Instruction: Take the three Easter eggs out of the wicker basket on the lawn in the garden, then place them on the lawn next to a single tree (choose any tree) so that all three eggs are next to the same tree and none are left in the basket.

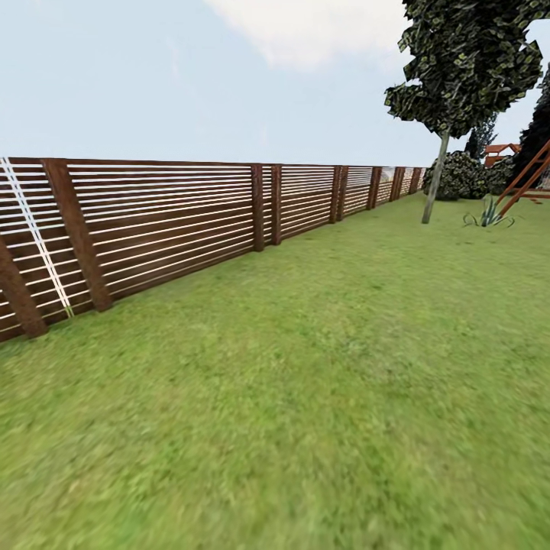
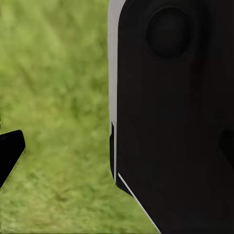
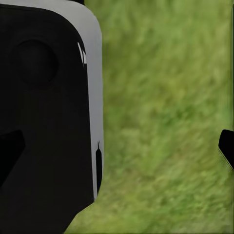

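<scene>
Green ground: the wide mottled green lawn (image 1: pixel 328 397) spreads across the head view from the near edge to the far end of the garden; blurred grass also lies beyond each wrist camera.
Brown boundary: a brown horizontal-slat wooden fence (image 1: pixel 176 221) runs along the robot's left side of the lawn and recedes toward the far right of the head view.
Tree: a tall tree with a thin pale leaning trunk and dark green leafy canopy (image 1: pixel 437 179) stands on the grass far ahead and to the right, near the fence's far end; it may be one of the task's trees, but at this range the trunk is hard to judge.
Nearby growth: a rounded dark bush (image 1: pixel 462 176) sits just behind the trunk, and a small spiky green plant (image 1: pixel 487 214) grows beside it.
Wooden frame: a slanted reddish-brown wooden structure (image 1: pixel 528 179) rises at the right edge.
Left gripper (image 2: pixel 63 151): a black fingertip (image 2: pixel 9 153) stands well apart from the large dark body, grass between them; whether the jaws are spread cannot be told.
Right gripper (image 3: pixel 163 151): a black fingertip (image 3: pixel 226 146) is at the frame's edge, grass between it and the dark housing; its state cannot be told either.
</scene>
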### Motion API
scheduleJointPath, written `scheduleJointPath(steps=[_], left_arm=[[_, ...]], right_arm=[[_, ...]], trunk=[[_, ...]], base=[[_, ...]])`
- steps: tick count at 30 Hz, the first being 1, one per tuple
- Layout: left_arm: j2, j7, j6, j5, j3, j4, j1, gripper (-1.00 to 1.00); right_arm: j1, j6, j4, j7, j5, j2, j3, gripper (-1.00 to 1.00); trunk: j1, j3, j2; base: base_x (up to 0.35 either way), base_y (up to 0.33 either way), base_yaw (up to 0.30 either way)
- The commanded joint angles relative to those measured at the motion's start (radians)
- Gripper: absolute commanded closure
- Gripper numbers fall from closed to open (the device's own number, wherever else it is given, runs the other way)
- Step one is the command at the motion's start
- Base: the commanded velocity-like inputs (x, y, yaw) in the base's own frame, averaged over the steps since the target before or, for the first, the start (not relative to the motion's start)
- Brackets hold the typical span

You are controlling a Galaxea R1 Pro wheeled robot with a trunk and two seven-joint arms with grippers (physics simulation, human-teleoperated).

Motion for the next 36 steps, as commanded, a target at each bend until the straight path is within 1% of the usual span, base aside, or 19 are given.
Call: scheduleJointPath(steps=[1, 8, 24, 27, 36], left_arm=[[0.000, 0.000, 0.001, 0.000, 0.001, -0.002, 0.001, -1.00], [0.000, 0.000, 0.001, 0.000, 0.001, -0.002, 0.001, -1.00], [0.000, 0.000, 0.001, 0.000, 0.001, -0.002, 0.001, -1.00], [0.000, 0.000, 0.001, 0.000, 0.001, -0.002, 0.001, -1.00], [0.000, 0.000, -0.004, -0.001, -0.002, -0.001, 0.001, -1.00]], right_arm=[[-0.001, 0.001, 0.001, -0.001, 0.000, 0.000, 0.001, -1.00], [-0.001, -0.001, 0.001, -0.001, 0.001, 0.001, 0.001, -1.00], [-0.001, -0.001, 0.002, -0.001, 0.001, 0.000, 0.001, -1.00], [-0.001, 0.000, 0.001, -0.001, 0.000, 0.000, 0.000, -1.00], [-0.001, -0.001, 0.001, 0.006, 0.002, -0.003, 0.001, -1.00]], trunk=[[0.001, -0.001, 0.000], [0.001, -0.001, 0.000], [0.001, 0.000, 0.000], [0.001, 0.000, 0.000], [0.001, 0.000, 0.000]], base=[[0.335, 0.000, 0.000], [0.335, 0.000, -0.054], [0.335, 0.000, -0.278], [0.315, -0.002, -0.098], [0.060, -0.004, -0.009]])
